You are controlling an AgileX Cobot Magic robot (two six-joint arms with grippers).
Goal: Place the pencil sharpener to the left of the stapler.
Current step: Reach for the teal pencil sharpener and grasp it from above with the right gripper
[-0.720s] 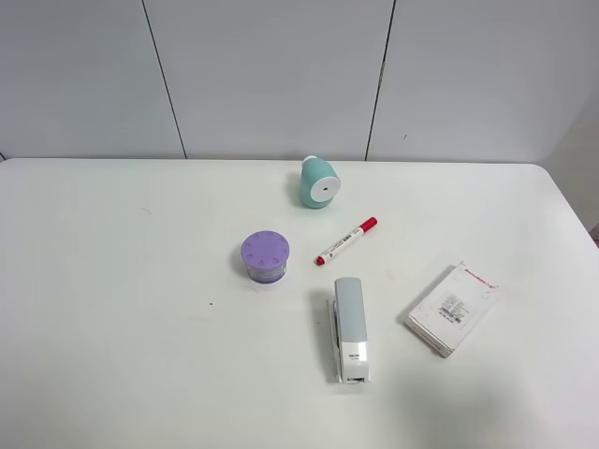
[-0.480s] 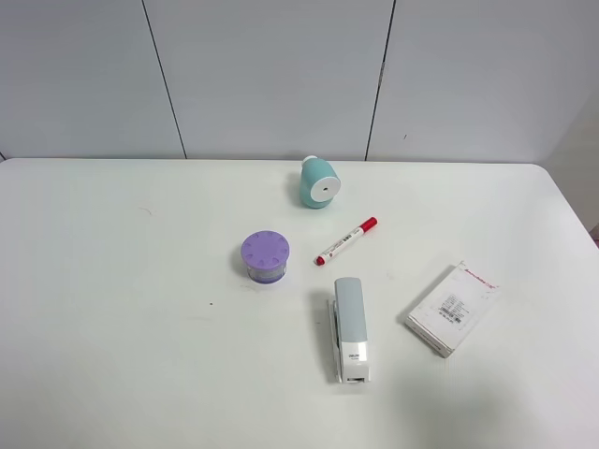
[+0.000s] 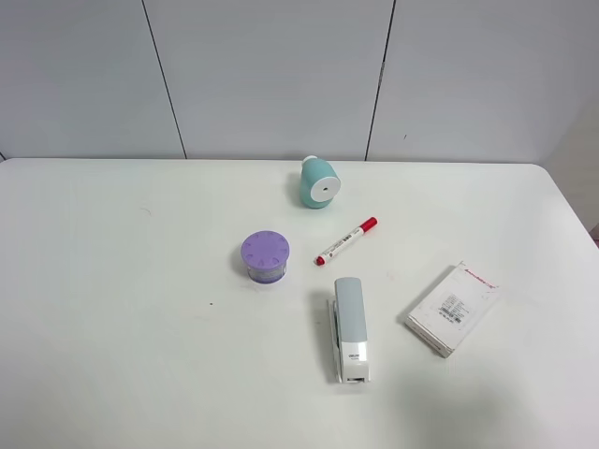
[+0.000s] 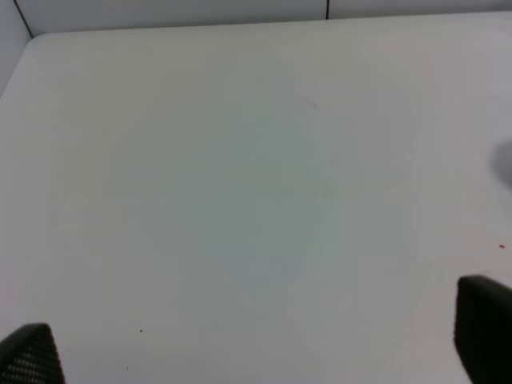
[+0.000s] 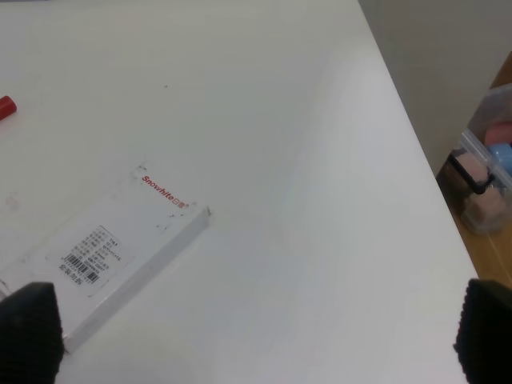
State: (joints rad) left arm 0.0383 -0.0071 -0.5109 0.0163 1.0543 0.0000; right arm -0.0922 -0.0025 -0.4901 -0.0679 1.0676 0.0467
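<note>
The small mint-teal, egg-shaped plastic pencil sharpener (image 3: 318,181) lies on its side, its flat white round face with the tiny hole turned toward the high camera and its white cap behind. The long, narrow light-grey and white desk stapler (image 3: 350,329) lies flat and closed, label end nearest. Both lie free, well apart from the left claw (image 4: 258,344) and right claw (image 5: 256,332), whose fingertips stand spread wide.

The right hand (image 5: 256,336) hangs over the white table (image 5: 264,96), its fingertips (image 5: 30,328) spread wide. A flat white box (image 5: 112,256) with a barcode label lies just beside one fingertip, and a red marker tip (image 5: 5,106) lies farther ahead.
</note>
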